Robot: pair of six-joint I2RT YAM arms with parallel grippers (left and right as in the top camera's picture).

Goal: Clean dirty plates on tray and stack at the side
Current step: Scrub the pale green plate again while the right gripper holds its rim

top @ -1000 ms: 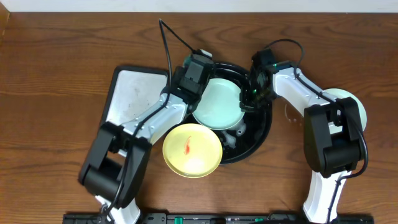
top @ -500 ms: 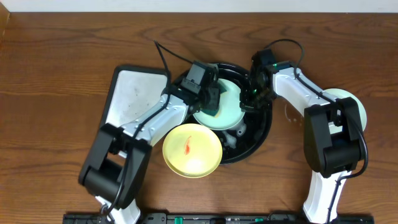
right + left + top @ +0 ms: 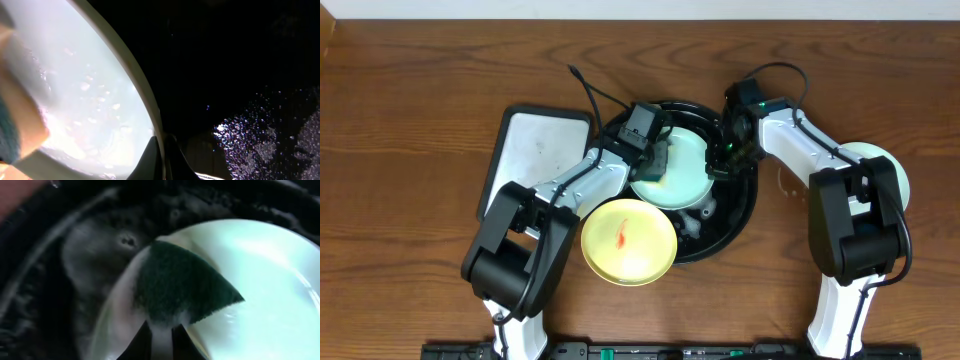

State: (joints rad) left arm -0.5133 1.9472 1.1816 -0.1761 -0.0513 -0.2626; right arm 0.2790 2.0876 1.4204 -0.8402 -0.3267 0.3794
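We find the black round tray (image 3: 742, 215) set mid-table, a little toward the far edge, and inside it lies one mint-green plate (image 3: 682, 178). The left gripper (image 3: 161, 330) reaches in from the tray's left side. Its fingers are nearly closed on a scouring sponge (image 3: 182, 282), its dark green face turned up and its pale foam side against the plate's left part. From the tray's right side the right gripper (image 3: 162, 150) pinches the same plate by its rim, and in the right wrist view the rim runs straight down between the two fingertips. That view also shows droplets on the plate's surface and on the wet black floor of the tray. We cannot tell whether the plate is level or tipped. A pale yellow plate (image 3: 629, 241) sits toward the near edge, overlapping the tray's near-left rim, with a small red-orange smear (image 3: 620, 234) near its middle. Left of the black tray lies a white rectangular tray (image 3: 532, 150) with a dark rim. A second mint-green plate (image 3: 875, 152) rests toward the table's right edge, partly hidden under the right arm.
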